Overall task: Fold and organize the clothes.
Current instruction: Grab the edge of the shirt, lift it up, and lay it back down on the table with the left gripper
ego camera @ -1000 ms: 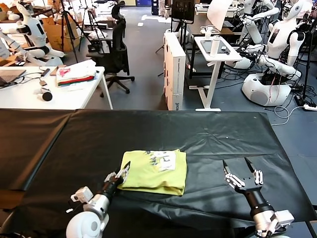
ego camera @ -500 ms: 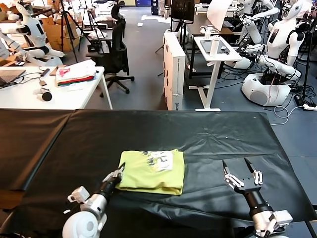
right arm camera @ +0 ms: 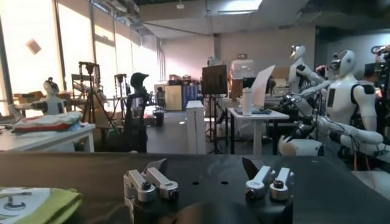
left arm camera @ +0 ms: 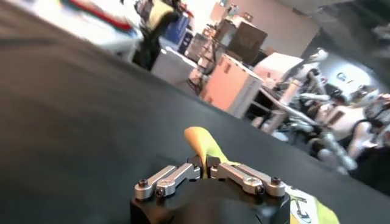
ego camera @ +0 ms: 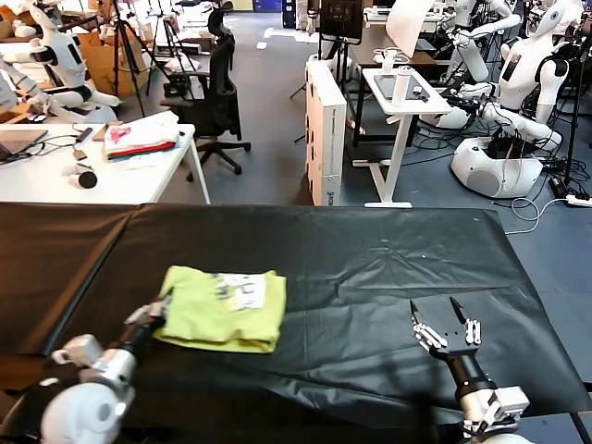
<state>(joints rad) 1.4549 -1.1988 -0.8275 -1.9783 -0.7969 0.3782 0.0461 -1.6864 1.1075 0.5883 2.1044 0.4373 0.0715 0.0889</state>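
The clothes are one lime yellow-green T-shirt (ego camera: 220,308), folded into a flat rectangle with its whitish print (ego camera: 242,290) facing up, lying left of centre on the black table (ego camera: 370,268). My left gripper (ego camera: 154,319) is shut on the shirt's near left edge; in the left wrist view a peak of green fabric (left arm camera: 201,143) stands up out of the pinched fingertips (left arm camera: 203,161). My right gripper (ego camera: 444,319) hovers open well above the table's near right side, with nothing in it. The right wrist view shows a corner of the T-shirt (right arm camera: 36,205) far off to one side.
The black table cover has creases and a seam (ego camera: 83,296) on the left. Behind the table stand a white desk with a white, pink and red fabric pile (ego camera: 141,137), an office chair (ego camera: 215,92), a white cabinet (ego camera: 326,129) and other robots (ego camera: 518,102).
The left gripper has closed on the shirt's edge and dragged the folded shirt leftwards across the table. The right gripper has shifted only slightly.
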